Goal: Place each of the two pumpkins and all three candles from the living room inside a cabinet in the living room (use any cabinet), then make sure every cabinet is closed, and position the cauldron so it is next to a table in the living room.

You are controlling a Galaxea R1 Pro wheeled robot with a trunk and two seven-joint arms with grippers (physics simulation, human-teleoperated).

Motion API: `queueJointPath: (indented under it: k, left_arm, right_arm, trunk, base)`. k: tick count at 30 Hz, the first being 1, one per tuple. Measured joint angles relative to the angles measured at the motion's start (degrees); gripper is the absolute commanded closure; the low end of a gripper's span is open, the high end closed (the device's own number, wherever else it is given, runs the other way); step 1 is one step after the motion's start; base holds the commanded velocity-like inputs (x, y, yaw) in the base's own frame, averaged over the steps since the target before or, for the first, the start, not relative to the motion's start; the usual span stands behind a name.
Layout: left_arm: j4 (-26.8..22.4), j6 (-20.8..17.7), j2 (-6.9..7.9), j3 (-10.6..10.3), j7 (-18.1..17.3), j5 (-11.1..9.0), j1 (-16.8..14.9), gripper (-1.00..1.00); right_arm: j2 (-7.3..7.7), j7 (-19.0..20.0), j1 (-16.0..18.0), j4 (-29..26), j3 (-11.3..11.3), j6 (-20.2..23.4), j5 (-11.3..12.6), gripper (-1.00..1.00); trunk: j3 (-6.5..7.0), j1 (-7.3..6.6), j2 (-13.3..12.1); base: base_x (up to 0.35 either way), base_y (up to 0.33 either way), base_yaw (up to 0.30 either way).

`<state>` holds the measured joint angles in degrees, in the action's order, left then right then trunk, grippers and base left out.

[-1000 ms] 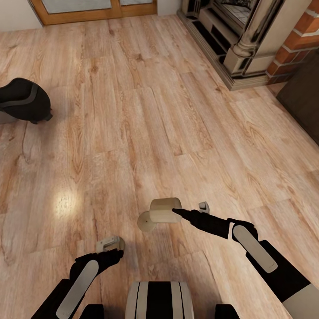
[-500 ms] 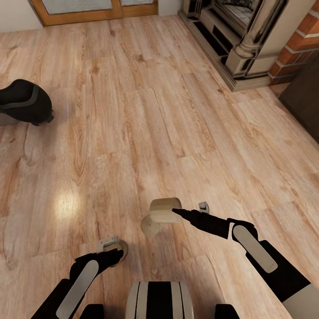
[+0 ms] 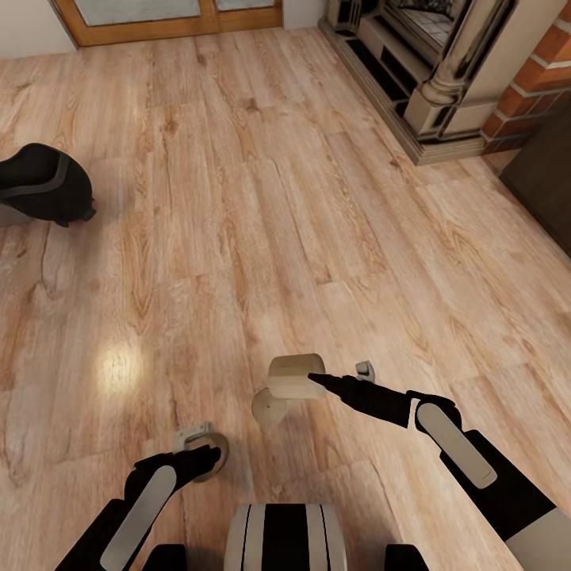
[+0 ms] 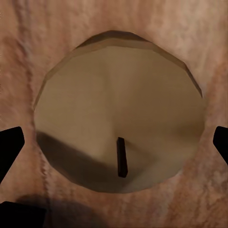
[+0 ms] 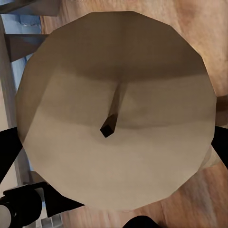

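My right gripper is shut on a squat beige-grey candle, held on its side above the floor; its wick end faces the right wrist camera. A second candle stands on the floor just beneath it. A third candle stands on the floor under my left gripper, which is open with its dark fingers clear of the candle on both sides. The black cauldron sits on the floor at far left. The pumpkins and the table are out of view.
Wood plank floor stretches ahead. A stone and brick fireplace stands at the back right. A dark-brown furniture corner, possibly the cabinet, is at the right edge. A wood-framed door is at the back.
The whole view has shifted slightly. The two floor candles have slid nearer in the picture, and one now lies under my left fingertips. The right gripper still holds its candle.
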<state>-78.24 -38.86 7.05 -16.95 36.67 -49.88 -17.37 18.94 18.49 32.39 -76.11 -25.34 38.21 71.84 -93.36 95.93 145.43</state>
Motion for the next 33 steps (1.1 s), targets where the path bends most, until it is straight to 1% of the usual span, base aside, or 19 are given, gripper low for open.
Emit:
queueJointPath:
  k: [2, 6, 17, 21, 33]
  left_arm:
    - [0.0, 0.0, 0.01, 0.0, 0.0, 0.0, 0.0, -1.0]
    - [0.0, 0.1, 0.01, 0.0, 0.0, -0.2, 0.0, -1.0]
    - [0.0, 0.2, 0.01, 0.0, 0.0, -0.2, 0.0, -1.0]
    - [0.0, 0.1, -0.02, 0.0, 0.0, 0.1, 0.0, -1.0]
    - [0.0, 0.1, -0.07, 0.0, 0.0, 0.0, 0.0, -1.0]
  right_arm:
    - [0.0, 0.0, 0.0, 0.0, 0.0, 0.0, 0.0, 1.0]
    - [-0.01, -0.1, 0.0, 0.0, 0.0, 0.0, -0.1, 1.0]
    - [0.0, 0.0, 0.0, 0.0, 0.0, 0.0, 0.0, 1.0]
    - [0.0, 0.0, 0.0, 0.0, 0.0, 0.0, -0.1, 1.0]
    - [0.0, 0.0, 0.0, 0.0, 0.0, 0.0, 0.0, 1.0]
  trunk:
    - [0.0, 0.0, 0.0]
    - [-0.88, 0.1, 0.1]
    - [-0.89, 0.1, 0.1]
    - [-1.77, 0.21, 0.1]
    - [-1.77, 0.21, 0.1]
  base:
    - [0.0, 0.0, 0.0]
    - [0.0, 0.0, 0.0]
    - [0.0, 0.0, 0.0]
    - [0.0, 0.0, 0.0]
    - [0.0, 0.0, 0.0]
